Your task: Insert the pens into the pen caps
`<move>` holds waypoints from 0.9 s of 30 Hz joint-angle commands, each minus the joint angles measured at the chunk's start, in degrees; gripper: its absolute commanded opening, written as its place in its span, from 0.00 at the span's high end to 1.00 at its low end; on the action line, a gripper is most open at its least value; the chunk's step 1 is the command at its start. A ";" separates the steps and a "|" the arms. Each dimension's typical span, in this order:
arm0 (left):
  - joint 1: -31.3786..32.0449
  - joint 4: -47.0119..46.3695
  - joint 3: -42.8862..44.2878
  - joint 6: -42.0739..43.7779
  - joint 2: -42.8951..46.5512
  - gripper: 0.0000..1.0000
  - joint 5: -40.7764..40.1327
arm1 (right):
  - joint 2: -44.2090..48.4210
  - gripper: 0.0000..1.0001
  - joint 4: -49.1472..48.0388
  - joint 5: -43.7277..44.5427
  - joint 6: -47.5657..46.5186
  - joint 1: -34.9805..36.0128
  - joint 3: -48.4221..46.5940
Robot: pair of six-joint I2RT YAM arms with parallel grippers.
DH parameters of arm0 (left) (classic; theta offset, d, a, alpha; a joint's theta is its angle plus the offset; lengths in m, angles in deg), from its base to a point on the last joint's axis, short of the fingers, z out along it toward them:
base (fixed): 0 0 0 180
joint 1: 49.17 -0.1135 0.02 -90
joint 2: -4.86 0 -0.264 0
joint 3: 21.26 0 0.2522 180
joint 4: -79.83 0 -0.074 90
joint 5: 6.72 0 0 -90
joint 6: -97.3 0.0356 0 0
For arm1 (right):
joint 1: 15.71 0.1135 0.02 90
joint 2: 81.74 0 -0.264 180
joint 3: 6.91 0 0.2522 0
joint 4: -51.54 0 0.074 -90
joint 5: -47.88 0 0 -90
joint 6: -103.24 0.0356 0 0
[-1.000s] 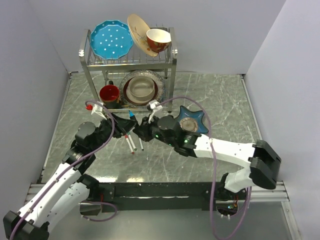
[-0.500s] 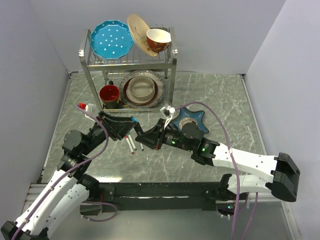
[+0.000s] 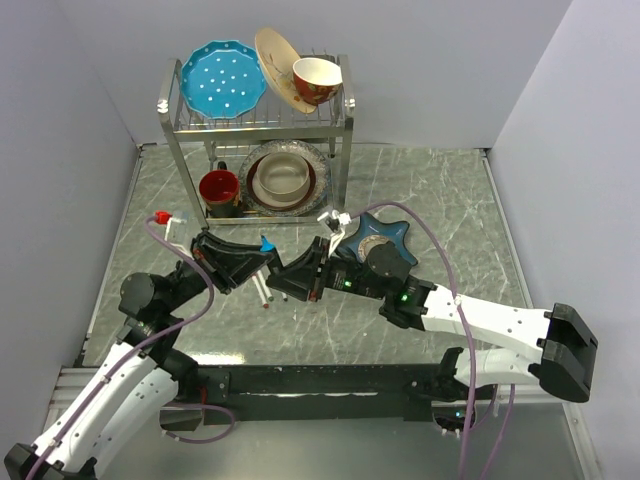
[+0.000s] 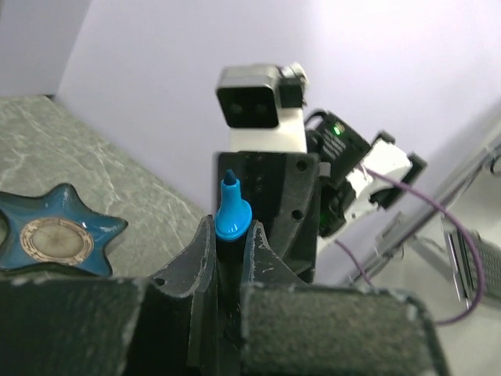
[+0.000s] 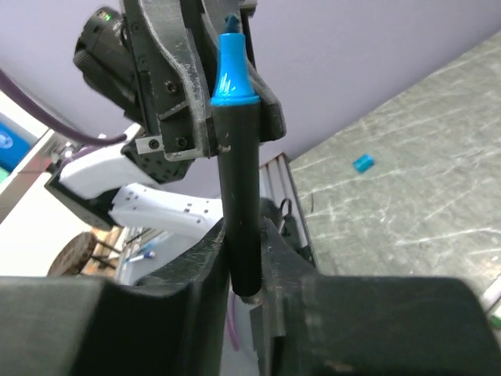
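Left claw (image 4: 231,247): just gone from half open to clamped on dark marker (image 5: 239,196), under blue tip. Right claw (image 5: 243,244): pinching lower barrel, below left claw. Handover midway; blue cap (image 5: 362,163) lying apart, off to side of right claw.

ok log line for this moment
marker: uncapped, off table | left fingers: shut near tip | right fingers: shut on lower barrel | blue cap: on table
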 commanded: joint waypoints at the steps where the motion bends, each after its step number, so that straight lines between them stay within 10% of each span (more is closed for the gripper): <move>1: 0.24 -0.30 2.11 3.31 -0.63 0.99 6.46 | 0.22 0.53 0.12 -6.13 0.05 -1.64 -1.67; 23: 0.24 18.87 10.99 11.23 -4.94 0.99 10.07 | 3.83 0.51 3.91 -9.56 -3.47 -3.23 -1.41; 27: 0.24 18.96 11.17 10.88 -5.46 0.99 10.16 | 3.39 0.72 4.08 -10.17 -3.64 -3.32 -1.41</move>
